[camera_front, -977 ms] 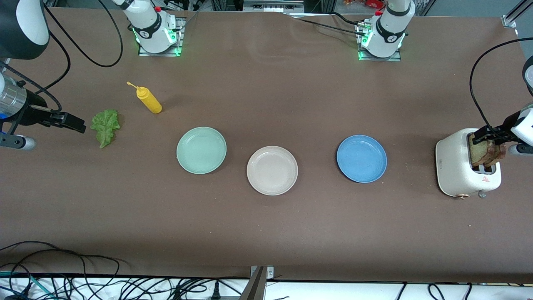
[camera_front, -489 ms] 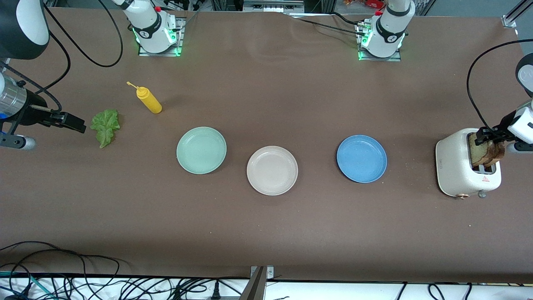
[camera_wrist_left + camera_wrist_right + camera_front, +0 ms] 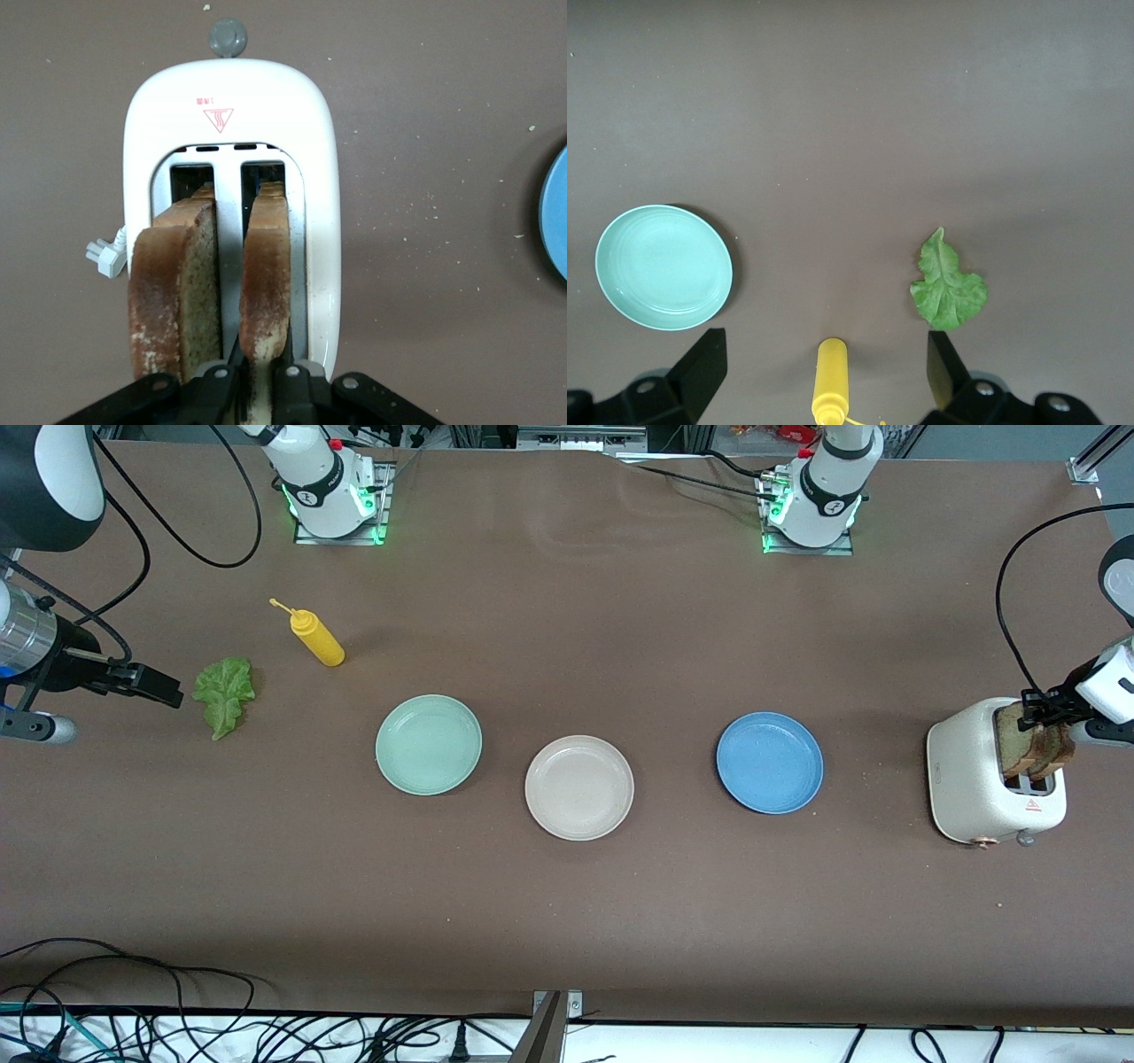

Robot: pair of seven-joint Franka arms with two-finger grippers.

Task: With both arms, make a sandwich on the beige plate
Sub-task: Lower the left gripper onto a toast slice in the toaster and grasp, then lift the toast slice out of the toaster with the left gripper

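Two brown bread slices (image 3: 208, 292) with darker crust stand upright in the slots of the white toaster (image 3: 970, 779) at my left arm's end of the bench (image 3: 567, 921). My left hand (image 3: 1044, 710) is over the toaster, fingers pinched tight on the top edge of one slice (image 3: 266, 283). The beige plate (image 3: 579, 787) lies bare, well away from the toaster, between the green plate (image 3: 429, 744) and blue plate (image 3: 769, 763). The lettuce leaf (image 3: 224, 694) lies flat, farthest from the toaster. My right hand (image 3: 155, 685) waits beside it, fingers spread wide, gripping nothing.
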